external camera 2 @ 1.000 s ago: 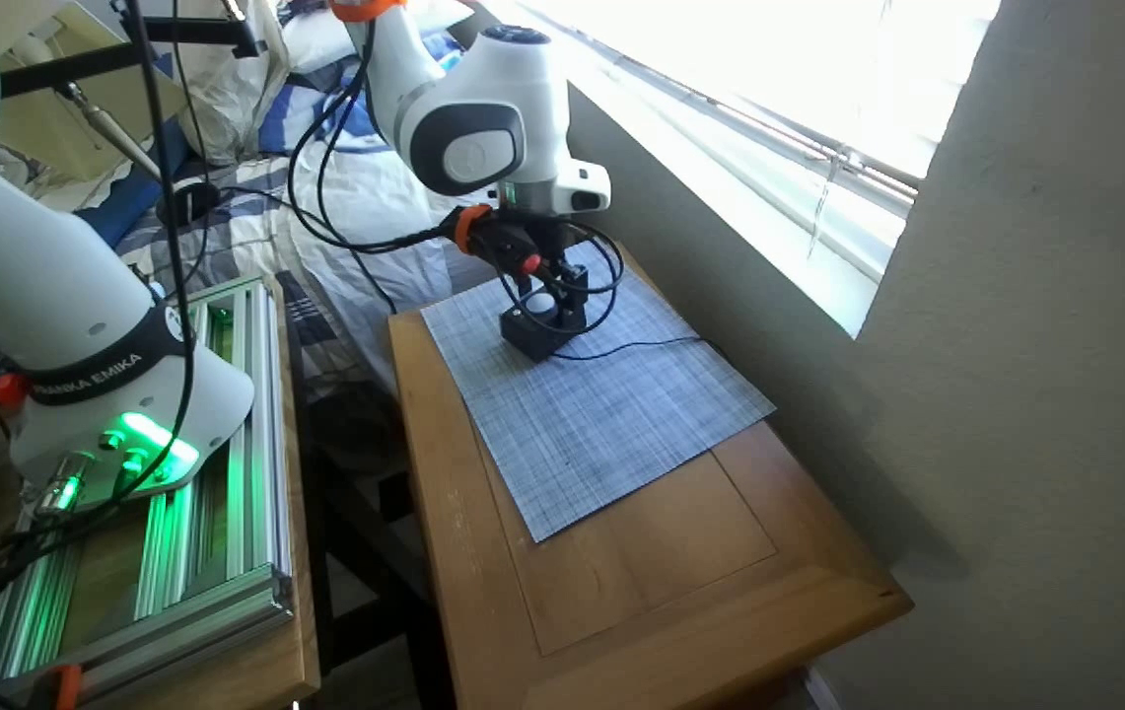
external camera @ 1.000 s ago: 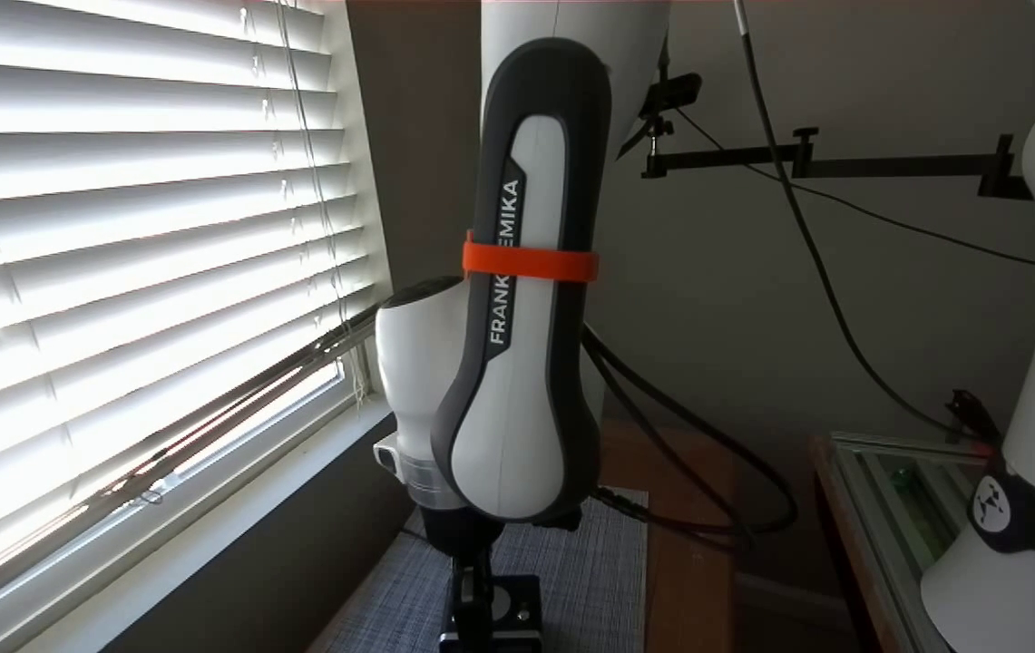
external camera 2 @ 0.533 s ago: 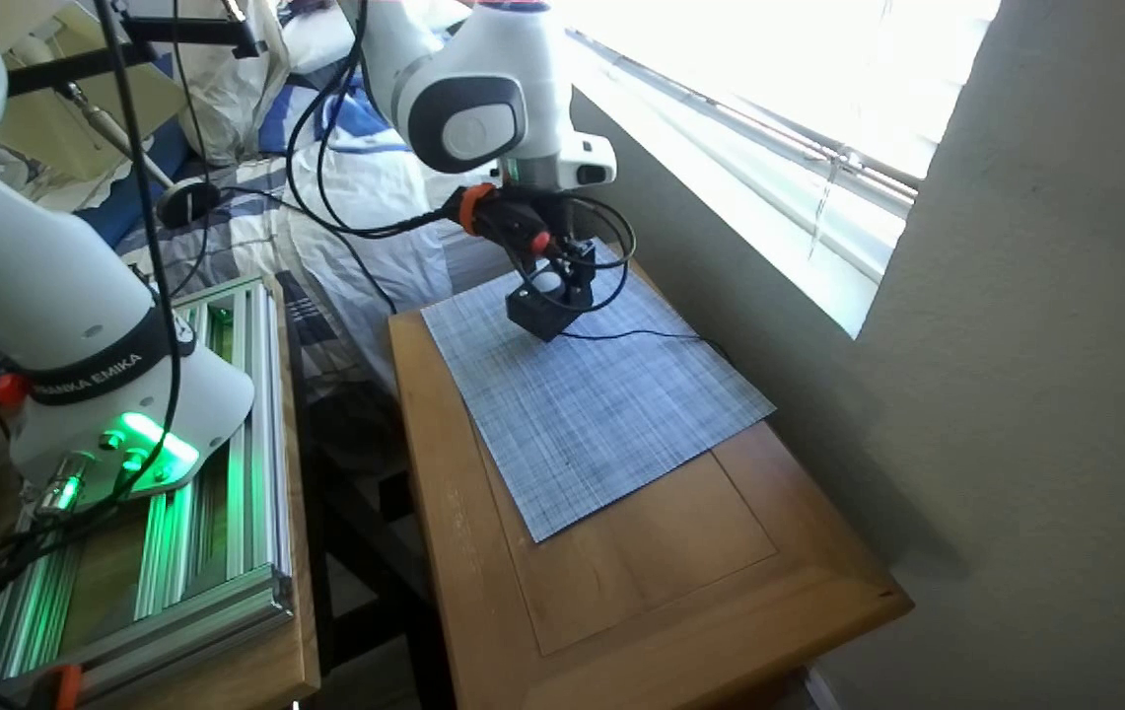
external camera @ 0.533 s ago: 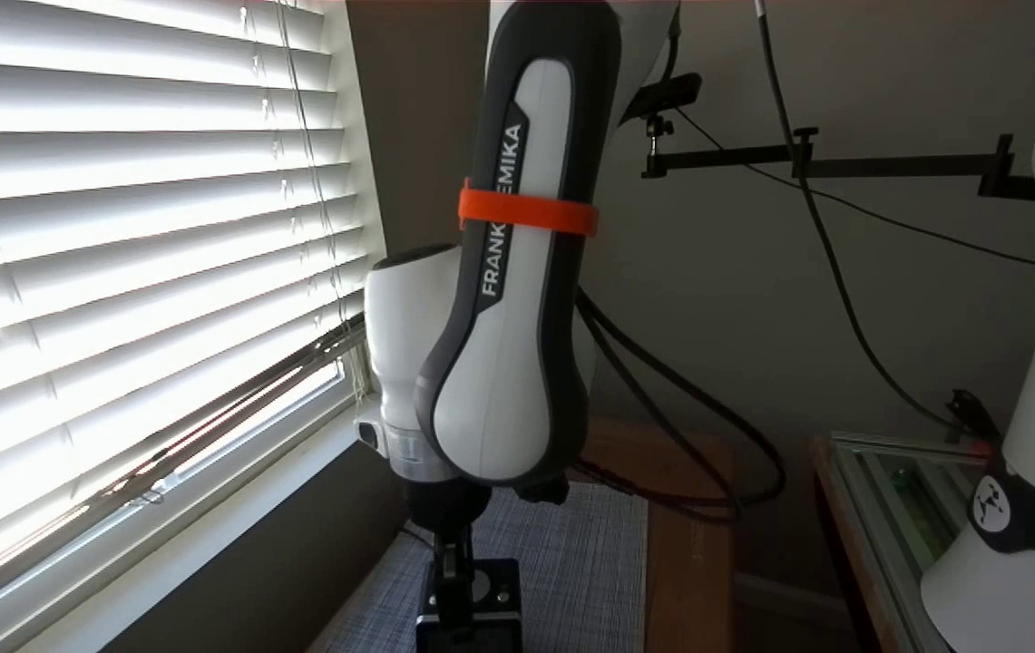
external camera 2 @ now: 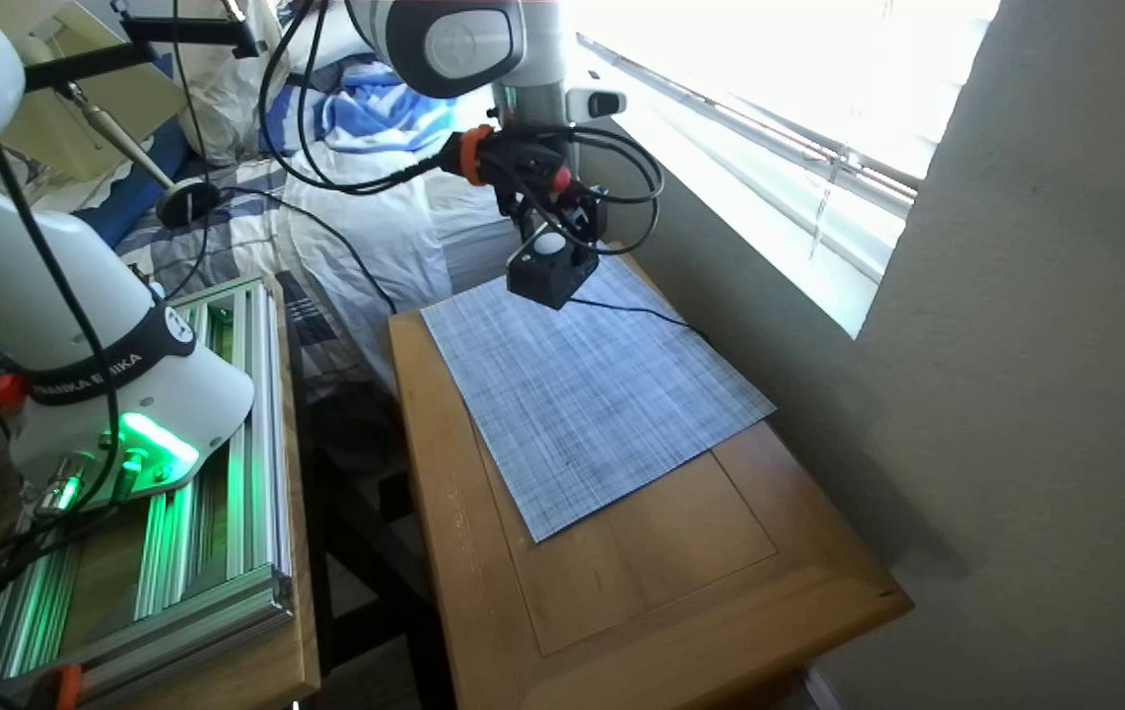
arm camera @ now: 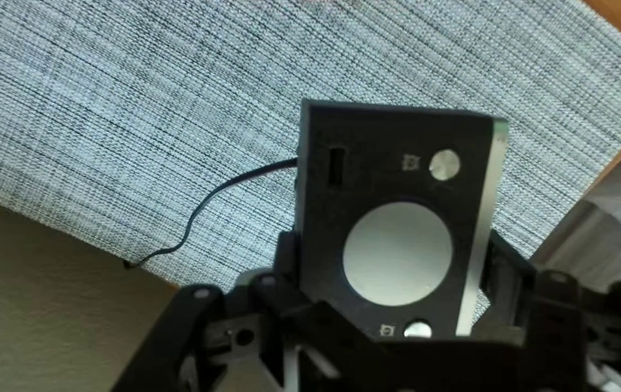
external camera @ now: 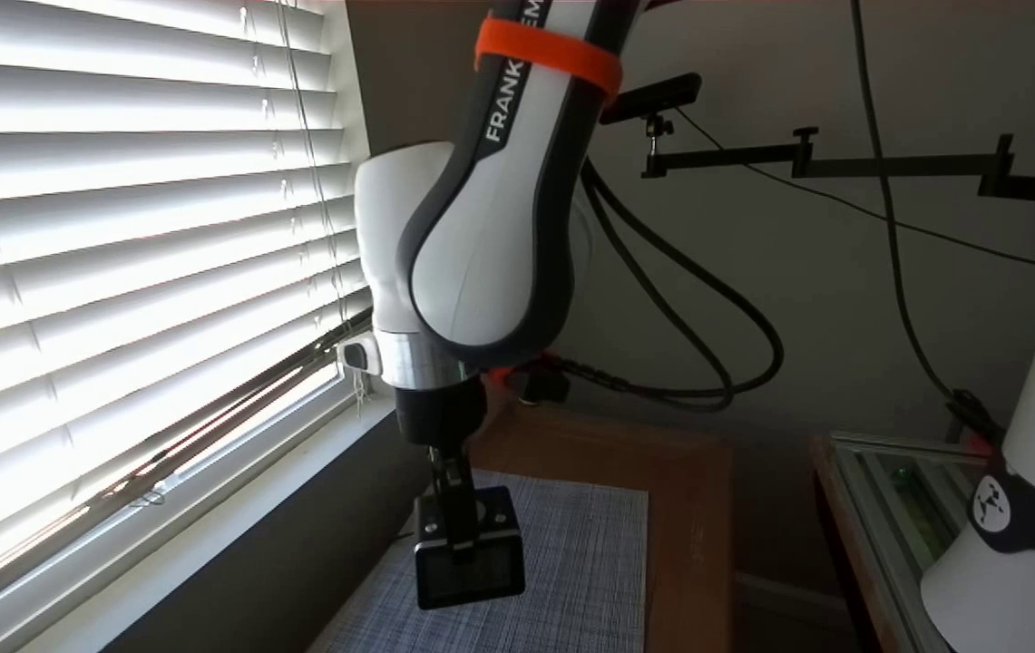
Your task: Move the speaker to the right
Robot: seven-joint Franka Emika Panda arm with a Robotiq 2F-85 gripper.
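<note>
The speaker (external camera: 499, 573) is a small black box with a grey face; it hangs tilted above the grey woven mat (external camera: 585, 553) in an exterior view. It also shows in an exterior view (external camera 2: 544, 281) over the mat's far part. In the wrist view the speaker (arm camera: 326, 218) shows its black panel with a big round silver disc and small silver knobs. My gripper (arm camera: 391, 250) is shut on the speaker, one finger on each side of it. In an exterior view the gripper (external camera: 461, 521) has its near finger across the speaker's face; the far finger is hidden.
A thin black cord (arm camera: 207, 201) runs from the speaker to the mat's edge. The mat lies on a wooden table (external camera 2: 661, 592). A wall and window sill (external camera 2: 720, 177) run along one side. Cables (external camera 2: 641, 163) loop around the wrist. The robot base (external camera 2: 143, 394) stands beside the table.
My gripper has risen with the speaker in it. The speaker has lifted off the mat, tilted a little, and the arm has moved up in both exterior views.
</note>
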